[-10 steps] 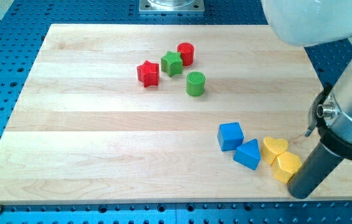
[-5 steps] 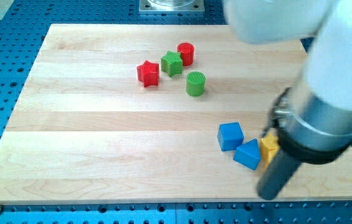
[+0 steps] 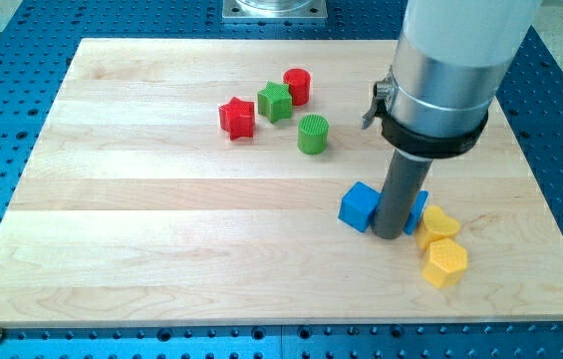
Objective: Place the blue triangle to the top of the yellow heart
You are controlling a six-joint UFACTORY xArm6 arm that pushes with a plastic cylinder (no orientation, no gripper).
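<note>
My tip (image 3: 390,235) rests on the board between the blue cube (image 3: 359,206) on its left and the blue triangle (image 3: 419,207) on its right. The rod hides most of the blue triangle; only a sliver shows beside the rod. The yellow heart (image 3: 438,225) lies just to the right of and below the triangle, touching or nearly touching it. A yellow hexagon block (image 3: 445,263) sits right below the heart.
A red star (image 3: 236,118), a green star (image 3: 274,102), a red cylinder (image 3: 297,87) and a green cylinder (image 3: 313,134) cluster at the board's upper middle. The wooden board (image 3: 161,249) lies on a blue perforated table.
The rod swept from the lower right edge leftwards and upwards into the blue blocks. The blue cube and triangle shifted up; the heart and hexagon moved slightly.
</note>
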